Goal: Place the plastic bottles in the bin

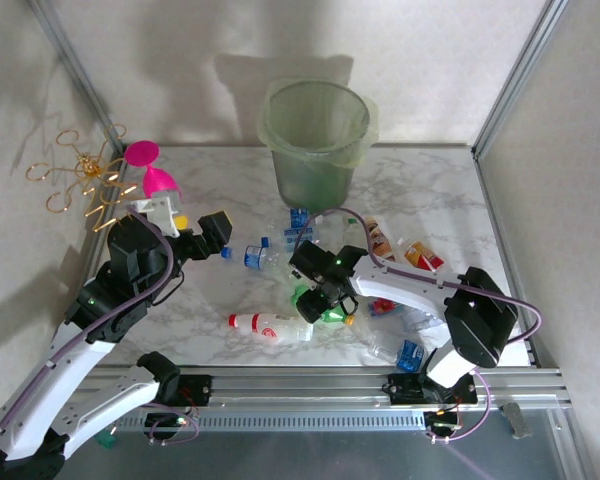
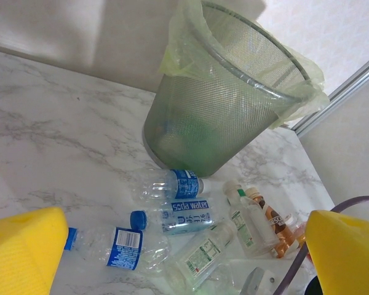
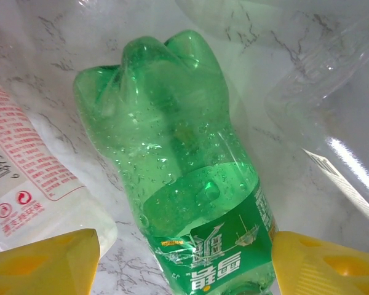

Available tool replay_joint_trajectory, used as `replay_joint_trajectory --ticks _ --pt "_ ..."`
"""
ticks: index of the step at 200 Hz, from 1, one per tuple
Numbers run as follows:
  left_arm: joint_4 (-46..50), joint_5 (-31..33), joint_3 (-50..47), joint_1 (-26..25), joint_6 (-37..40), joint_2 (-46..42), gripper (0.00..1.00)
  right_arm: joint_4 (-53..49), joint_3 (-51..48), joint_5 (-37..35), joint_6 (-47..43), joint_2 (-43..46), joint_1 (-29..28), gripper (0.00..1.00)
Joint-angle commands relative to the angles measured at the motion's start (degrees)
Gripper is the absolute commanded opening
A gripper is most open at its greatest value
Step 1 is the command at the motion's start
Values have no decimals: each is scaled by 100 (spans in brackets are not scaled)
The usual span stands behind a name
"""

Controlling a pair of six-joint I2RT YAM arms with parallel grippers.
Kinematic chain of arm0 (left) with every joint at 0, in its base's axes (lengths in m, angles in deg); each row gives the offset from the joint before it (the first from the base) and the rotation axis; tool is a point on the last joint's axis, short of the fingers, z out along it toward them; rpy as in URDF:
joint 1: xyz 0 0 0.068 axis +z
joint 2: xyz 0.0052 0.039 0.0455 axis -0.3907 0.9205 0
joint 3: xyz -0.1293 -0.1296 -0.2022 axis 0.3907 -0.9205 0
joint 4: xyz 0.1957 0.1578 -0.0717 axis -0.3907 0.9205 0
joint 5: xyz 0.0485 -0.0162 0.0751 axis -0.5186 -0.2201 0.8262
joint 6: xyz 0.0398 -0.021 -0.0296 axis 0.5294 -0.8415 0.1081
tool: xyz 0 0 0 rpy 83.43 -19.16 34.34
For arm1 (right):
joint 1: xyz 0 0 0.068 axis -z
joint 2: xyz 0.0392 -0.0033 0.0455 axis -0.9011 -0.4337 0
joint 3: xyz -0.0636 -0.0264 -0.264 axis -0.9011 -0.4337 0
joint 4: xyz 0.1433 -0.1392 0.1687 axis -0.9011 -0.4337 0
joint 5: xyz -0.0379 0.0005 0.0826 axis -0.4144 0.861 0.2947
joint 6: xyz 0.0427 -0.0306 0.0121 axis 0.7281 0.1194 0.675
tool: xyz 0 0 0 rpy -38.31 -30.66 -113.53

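- The green bottle lay on its side near the middle of the marble bench. It was beaded with droplets inside, and its lobed base pointed away from the right wrist camera.
- The right fingers stood spread on either side of its labelled end. 1 yellow pad was at the label's edge, and a strip of bench showed between the other pad and the plastic. They were released, not clamped on it.
- A white-labelled bottle with red print and a red cap lay just beside the green one, on the left arm's side. A crumpled clear bottle lay on the other side.
- More plastic bottles lay flat across the bench between the arms and the bin. Among them were a blue-capped bottle with a blue label, an orange-labelled bottle, and a blue-labelled bottle near the front right edge.
- The bin stood upright at the far middle of the bench, well apart from the green bottle, with its pale-green liner folded over the rim. Another blue-labelled bottle lay just beside its base.
- The left fingers hung wide apart and empty over the left part of the bench, above the blue-capped bottle.
- A pink ornament with gold wire stood at the far left corner, apart from the bottles.
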Motion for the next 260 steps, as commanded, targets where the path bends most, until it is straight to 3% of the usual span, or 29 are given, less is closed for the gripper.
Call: replay_joint_trajectory --ticks 1,162,202,260 --pt "76 35 -58 -22 122 -108 99 88 -129 -108 78 -161 -12 73" --pt "207 0 53 -22 184 -126 99 755 -215 -404 68 -827 8 67" --pt "226 -13 112 -22 192 -98 99 678 -102 -384 45 -709 14 55" --pt "205 -77 138 -22 149 -62 99 481 73 -151 16 -155 16 53"
